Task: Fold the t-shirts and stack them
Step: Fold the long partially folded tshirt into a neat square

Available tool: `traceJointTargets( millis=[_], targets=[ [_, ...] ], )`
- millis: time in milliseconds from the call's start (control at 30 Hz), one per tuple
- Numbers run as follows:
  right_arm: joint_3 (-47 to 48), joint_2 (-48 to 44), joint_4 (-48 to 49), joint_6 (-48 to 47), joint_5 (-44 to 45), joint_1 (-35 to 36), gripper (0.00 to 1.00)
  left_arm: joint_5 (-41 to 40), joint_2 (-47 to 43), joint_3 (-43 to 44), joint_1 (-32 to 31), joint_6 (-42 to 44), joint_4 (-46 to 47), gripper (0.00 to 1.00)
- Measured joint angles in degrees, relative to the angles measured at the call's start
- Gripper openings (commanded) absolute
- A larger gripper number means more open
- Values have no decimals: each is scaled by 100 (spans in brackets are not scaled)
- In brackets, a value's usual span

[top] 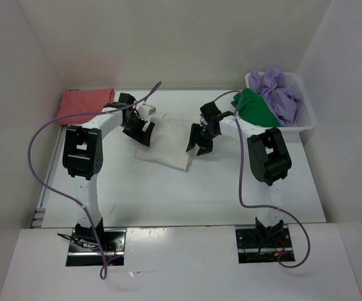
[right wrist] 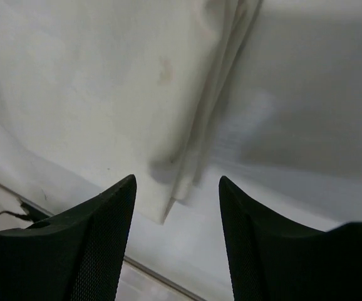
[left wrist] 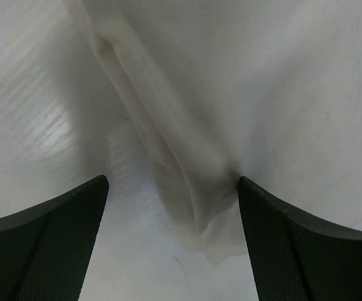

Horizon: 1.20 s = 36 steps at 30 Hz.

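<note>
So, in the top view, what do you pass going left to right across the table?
The salmon-red shirt → left gripper → cream-white shirt → right gripper → green shirt → lavender-purple shirt.

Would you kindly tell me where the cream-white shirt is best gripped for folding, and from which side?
Likely its two side edges, from straight above: the cream-white shirt lies flat on the table, and a layered edge sits between the open fingers of both the left gripper and the right gripper, so pinching down should catch every layer.

left arm (top: 87,191), right arm (top: 267,200) — white links, black joint housings | cables (top: 31,153) — purple | end effector fingers (left wrist: 43,251) black, cross-hatched
</note>
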Motion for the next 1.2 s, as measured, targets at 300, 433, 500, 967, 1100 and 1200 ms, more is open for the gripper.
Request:
traceJointTargets(
  millis=[300, 433, 500, 967, 1100, 1200],
  targets=[
    [-710, 48, 345, 382, -577, 227, 26, 378, -247, -719, -42, -238, 317, 41],
    [-933, 48, 597, 361, -782, 210, 3, 636, -518, -1235, -103, -260, 369, 28],
    [-1075, 46, 662, 354, -909, 192, 0, 723, -688, -1506, -149, -254, 407, 25],
    [-2297, -901, 101, -442, -1056, 243, 37, 1045, -2170, -2677, -251, 820, -824, 80],
    [-2262, -1360, -437, -603, -750, 254, 41, 1043, -2568, -2594, 87, 1054, -981, 85],
    [-1818, -1480, -643, -697, -492, 212, 47, 1058, -2551, -2260, 380, 1060, -844, 86]
  ],
)
